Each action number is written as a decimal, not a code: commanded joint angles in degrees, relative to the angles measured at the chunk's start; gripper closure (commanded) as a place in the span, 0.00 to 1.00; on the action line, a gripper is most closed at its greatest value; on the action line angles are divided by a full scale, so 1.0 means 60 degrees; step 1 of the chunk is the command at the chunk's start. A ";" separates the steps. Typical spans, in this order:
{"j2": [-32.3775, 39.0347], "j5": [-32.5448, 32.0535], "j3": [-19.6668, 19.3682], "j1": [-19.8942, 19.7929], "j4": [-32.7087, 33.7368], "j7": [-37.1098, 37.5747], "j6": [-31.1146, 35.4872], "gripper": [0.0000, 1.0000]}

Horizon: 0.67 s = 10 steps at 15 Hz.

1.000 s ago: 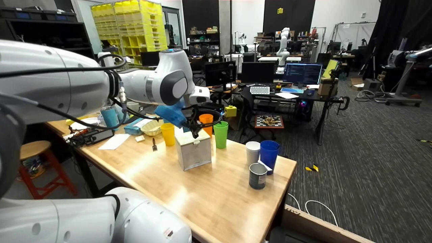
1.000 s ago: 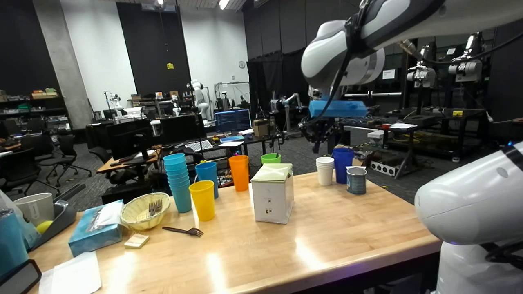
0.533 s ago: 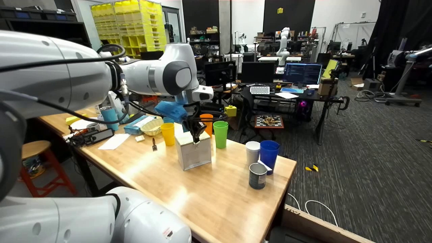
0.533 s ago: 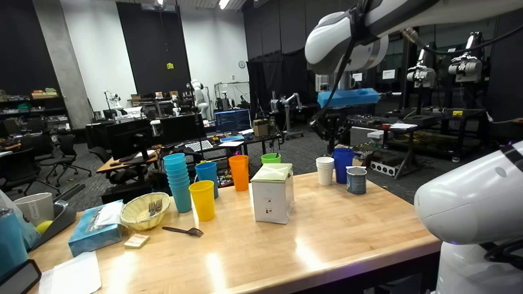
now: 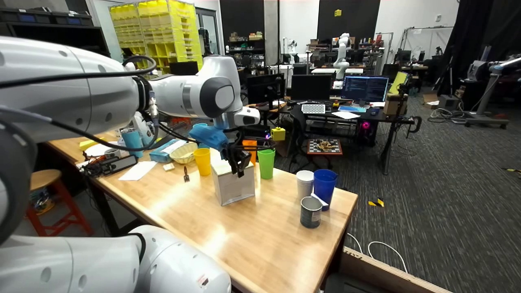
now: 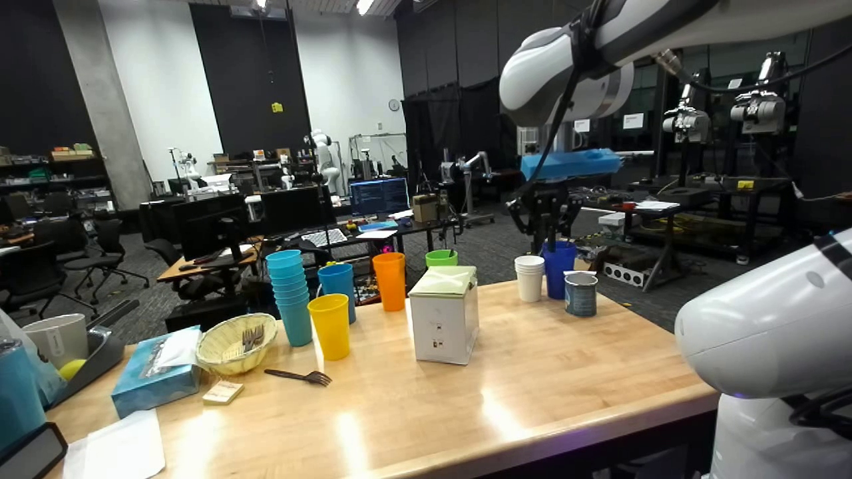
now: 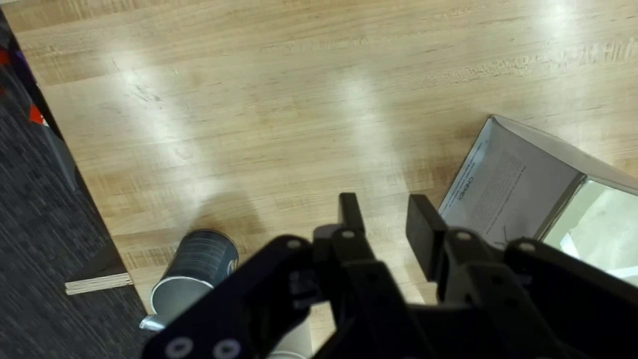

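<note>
My gripper [image 7: 386,214] hangs above the table with its jaws parted and only bare wood showing between the fingertips. To the right of it in the wrist view stands a white box [image 7: 508,184] with a pale green top, close to the right finger in that picture but apart in height. At lower left lies the view of a dark grey open can [image 7: 207,259]; part of a white cup [image 7: 294,344] shows under the left finger. In an exterior view the gripper [image 6: 544,245] appears in front of the box.
Across the table stand a green cup [image 5: 266,165], an orange cup [image 6: 389,283], a yellow cup [image 6: 331,332] and a teal stack [image 6: 293,313]. A basket [image 6: 233,356], a fork [image 6: 299,376] and a tissue box [image 6: 156,379] lie farther along. The table's edge [image 7: 84,184] runs beyond the can.
The gripper has shifted rightward in one exterior view and now points more straight down. Its fingers have spread apart over the last half second. Box, cups and can have stayed put.
</note>
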 commanded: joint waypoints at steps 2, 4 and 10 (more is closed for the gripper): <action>0.0017 -0.0063 -0.0109 0.0108 0.0005 0.0051 -0.0015 0.56; 0.0016 -0.0059 -0.0122 0.0120 0.0004 0.0048 -0.0015 0.56; 0.0015 -0.0058 -0.0123 0.0120 0.0002 0.0048 -0.0015 0.56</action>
